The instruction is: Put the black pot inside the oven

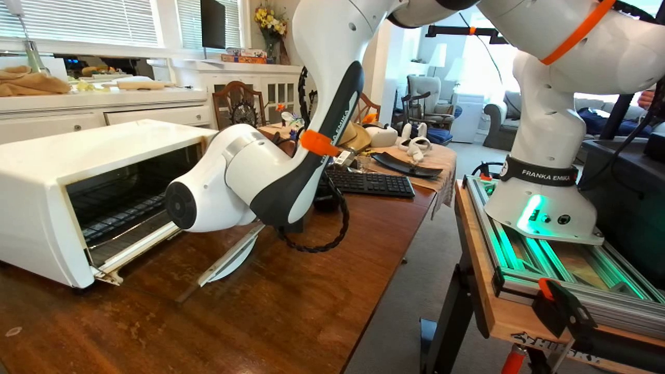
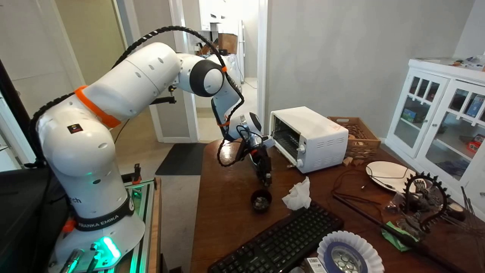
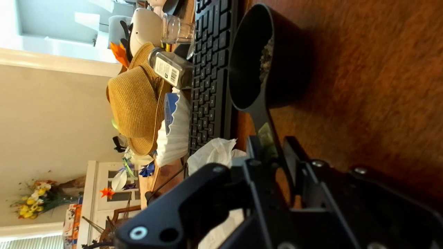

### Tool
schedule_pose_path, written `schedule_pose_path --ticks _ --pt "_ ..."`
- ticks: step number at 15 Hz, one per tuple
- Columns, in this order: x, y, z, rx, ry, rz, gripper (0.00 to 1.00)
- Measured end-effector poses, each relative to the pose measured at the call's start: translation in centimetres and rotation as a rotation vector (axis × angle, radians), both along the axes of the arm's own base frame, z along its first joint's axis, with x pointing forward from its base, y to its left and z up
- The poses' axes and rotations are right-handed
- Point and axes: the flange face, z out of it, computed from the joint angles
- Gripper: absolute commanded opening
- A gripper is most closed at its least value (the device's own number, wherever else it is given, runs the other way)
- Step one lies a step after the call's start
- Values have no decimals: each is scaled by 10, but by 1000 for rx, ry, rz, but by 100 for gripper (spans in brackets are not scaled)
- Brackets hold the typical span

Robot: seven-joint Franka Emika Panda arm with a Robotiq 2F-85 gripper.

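Though fingers [image 3: 293, 152] stand close-set astride handle [image 3: 258, 112] of black pot [image 3: 283, 65], hold unclear; bare tabletop [image 2: 223, 197] between pot and edge [image 2: 200, 201].

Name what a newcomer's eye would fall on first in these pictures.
Probably the white robot arm, arching high over the wooden table in both exterior views. Next would come the boxy white oven on that table, its front open to show a wire rack. In the wrist view, the black pot looms large near the keyboard, its handle reaching into the pincer.
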Motion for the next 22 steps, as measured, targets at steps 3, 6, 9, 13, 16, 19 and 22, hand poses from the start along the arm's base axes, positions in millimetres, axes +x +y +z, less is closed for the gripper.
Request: schedule_pose_path --ticks 3,6,9,13,16,19,22 --pt "0 -1 1 -4 -1 -1 2" --pt "-1 -3 4 -7 -1 -1 2" --pt "-3 -2 5 -19 4 0 2" --pt "-18 8 10 -99 16 -1 2" --pt "-33 20 15 -192 15 -8 2" --pt "-46 29 19 -274 12 -16 2" --pt "-51 40 18 -303 16 18 2"
